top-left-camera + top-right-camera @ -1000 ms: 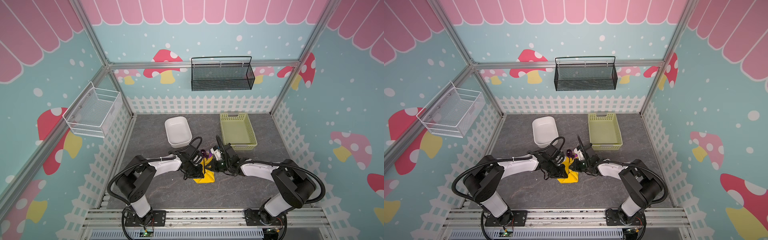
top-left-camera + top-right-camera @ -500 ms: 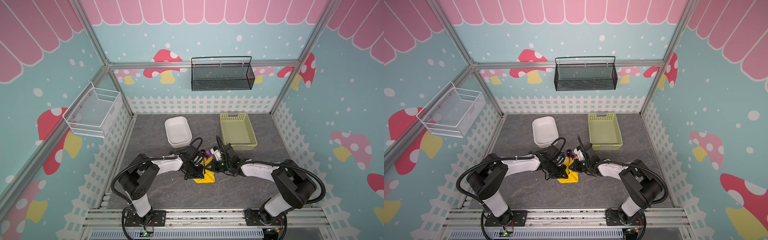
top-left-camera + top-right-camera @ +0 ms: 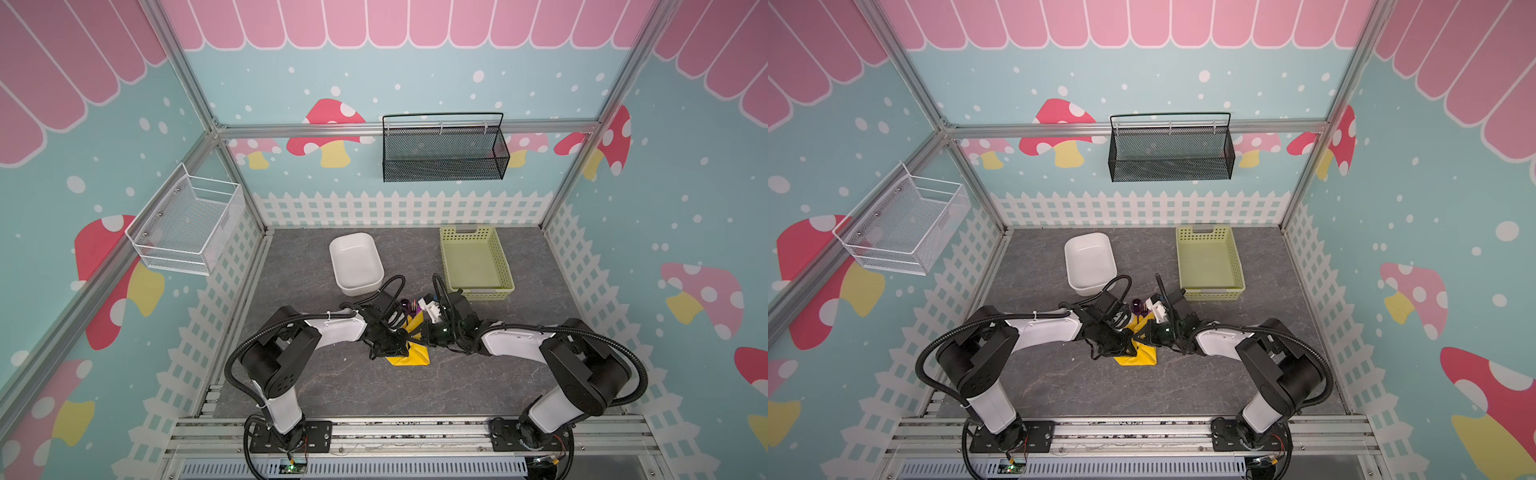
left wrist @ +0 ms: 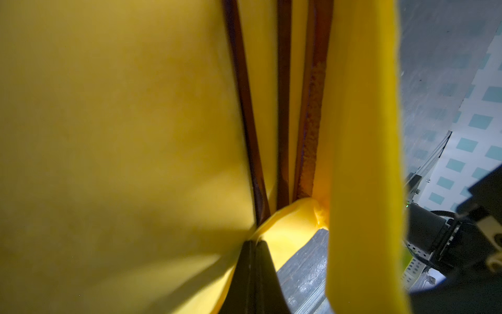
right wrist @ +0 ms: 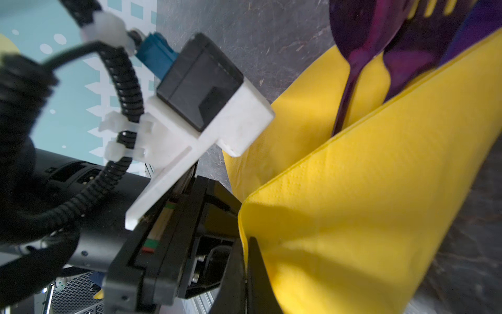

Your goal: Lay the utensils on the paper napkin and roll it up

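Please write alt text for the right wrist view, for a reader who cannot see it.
The right pincer pinches an edge of the yellow paper napkin, folded over a purple spoon and fork whose heads stick out. The left arm's wrist camera is close by.

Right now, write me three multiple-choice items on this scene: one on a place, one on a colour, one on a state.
1. The utensils lie: A in the green basket; B on the paper napkin; C in the white tub.
2. The paper napkin is: A yellow; B white; C pink.
3. The left claw is: A wide open; B shut on the paper napkin; C out of view.
Key: B, purple handles rest between the napkin's folds; A, it shows bright yellow in every view; B, it pinches a napkin fold.
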Robot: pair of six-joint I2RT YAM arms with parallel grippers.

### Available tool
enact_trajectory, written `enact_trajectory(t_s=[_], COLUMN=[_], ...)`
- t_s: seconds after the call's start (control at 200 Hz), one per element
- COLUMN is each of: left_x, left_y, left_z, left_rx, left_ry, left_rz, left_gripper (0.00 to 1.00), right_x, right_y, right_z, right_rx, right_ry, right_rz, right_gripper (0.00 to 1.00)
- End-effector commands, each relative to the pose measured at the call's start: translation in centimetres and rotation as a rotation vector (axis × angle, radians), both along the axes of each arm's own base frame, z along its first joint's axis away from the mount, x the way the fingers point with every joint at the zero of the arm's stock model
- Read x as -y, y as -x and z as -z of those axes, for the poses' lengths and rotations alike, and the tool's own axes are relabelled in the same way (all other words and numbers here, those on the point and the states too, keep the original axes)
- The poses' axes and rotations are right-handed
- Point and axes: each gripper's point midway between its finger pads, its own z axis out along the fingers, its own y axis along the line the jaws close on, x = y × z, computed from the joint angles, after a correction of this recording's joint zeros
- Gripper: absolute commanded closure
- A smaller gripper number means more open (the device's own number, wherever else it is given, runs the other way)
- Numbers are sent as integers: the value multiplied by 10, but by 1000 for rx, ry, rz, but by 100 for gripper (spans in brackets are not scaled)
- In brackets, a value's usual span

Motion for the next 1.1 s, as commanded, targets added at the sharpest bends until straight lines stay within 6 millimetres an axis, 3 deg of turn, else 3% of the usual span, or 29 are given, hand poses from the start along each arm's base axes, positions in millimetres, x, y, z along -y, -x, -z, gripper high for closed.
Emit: enact_trajectory(t_s=[0.0, 0.565, 0.891, 1.091], left_x=[1, -1, -32, -35], left_y=[-11, -12, -5, 9], left_z=[1, 0, -17, -13], left_rx=[22, 30, 82, 46], left_ry=[-6, -12, -127, -127], left_rz=[-22, -32, -47, -16], left_gripper=[100, 100, 97, 99], right_x=[-7, -20, -21, -22], right_y=[5, 2, 1, 0], right_z=[5, 23, 28, 29], right_rx=[-29, -60, -65, -65], right_ry=[-17, -33, -24, -25], right_rz=[-17, -26, -25, -28], right_gripper=[100, 100, 100, 100])
